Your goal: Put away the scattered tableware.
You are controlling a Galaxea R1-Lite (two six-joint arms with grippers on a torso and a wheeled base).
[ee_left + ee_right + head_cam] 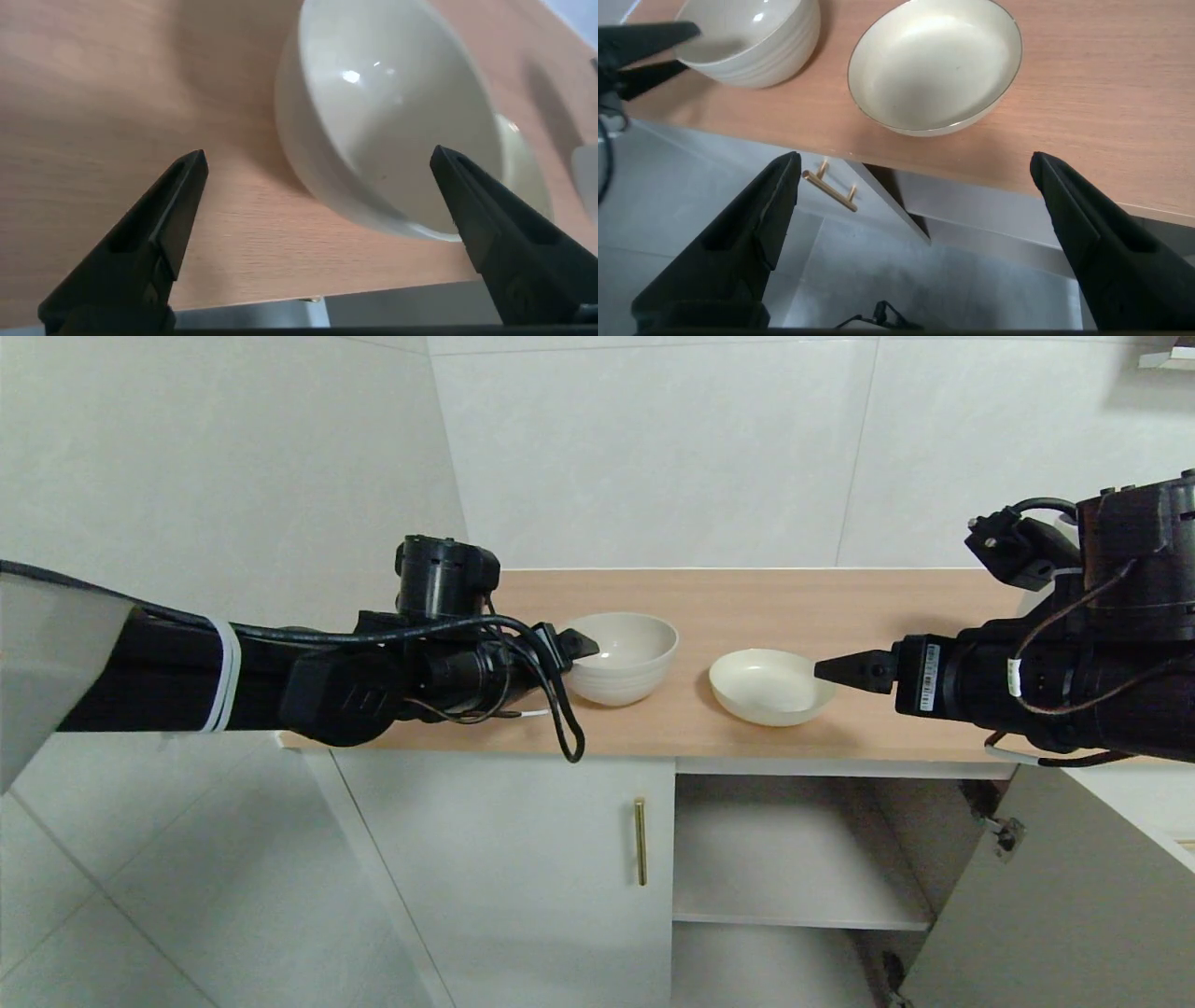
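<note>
The left pincer (581, 644) gapes wide at centre-left of the head view, its tips at the left rim of the deep bowl (624, 656); whether they touch cannot be told. The right pincer (829, 670), also spread wide and holding nothing, points at the right edge of the shallow bowl (770, 686), right of centre. Both bowls stand upright, near each other, on the wooden worktop (794, 602), above an open cupboard shelf (794, 896).
</note>
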